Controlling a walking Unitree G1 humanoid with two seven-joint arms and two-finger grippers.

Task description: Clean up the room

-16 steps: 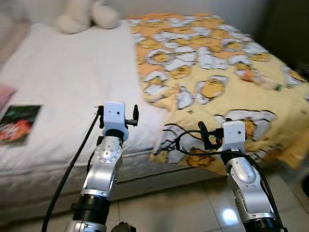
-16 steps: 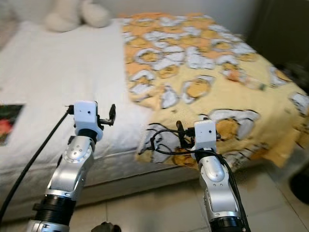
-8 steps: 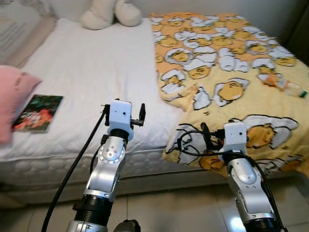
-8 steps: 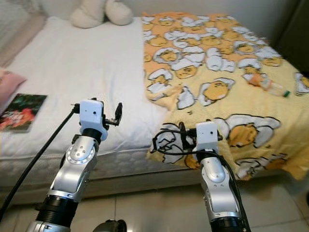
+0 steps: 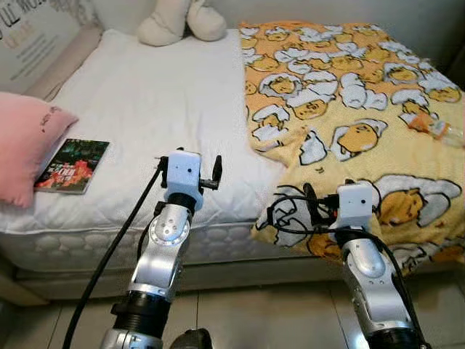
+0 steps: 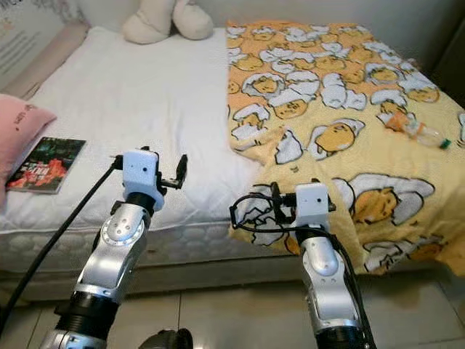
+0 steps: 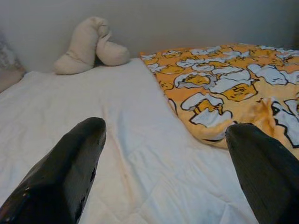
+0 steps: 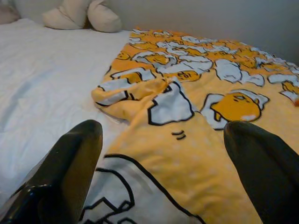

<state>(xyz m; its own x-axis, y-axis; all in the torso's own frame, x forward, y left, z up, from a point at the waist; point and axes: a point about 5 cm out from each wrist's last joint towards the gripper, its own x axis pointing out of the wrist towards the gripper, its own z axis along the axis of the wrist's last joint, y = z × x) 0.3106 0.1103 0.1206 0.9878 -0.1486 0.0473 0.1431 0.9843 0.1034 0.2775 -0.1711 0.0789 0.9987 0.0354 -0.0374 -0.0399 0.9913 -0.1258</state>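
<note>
A bed (image 5: 145, 109) with a white sheet stands before me. A yellow blanket (image 5: 349, 87) with cartoon egg prints covers its right half and hangs over the front edge. A book (image 5: 73, 155) lies near the left front edge beside a pink pillow (image 5: 22, 145). A clear plastic bottle (image 6: 415, 131) lies on the blanket at the far right. A cream plush toy (image 5: 182, 18) sits at the head end. My left gripper (image 7: 166, 128) is open over the white sheet near the bed's edge. My right gripper (image 8: 163, 128) is open over the blanket's front part. Both hold nothing.
A light panel with lettering (image 5: 33, 36) stands along the bed's left side. Pale tiled floor (image 5: 247, 313) runs below the mattress edge (image 5: 87, 247), where my arms rise. A black cable (image 5: 109, 254) hangs along my left arm.
The camera has swung to the left, so the pink pillow, the book and the lettered panel have come further into view. Both arms keep the same pose with open fingers.
</note>
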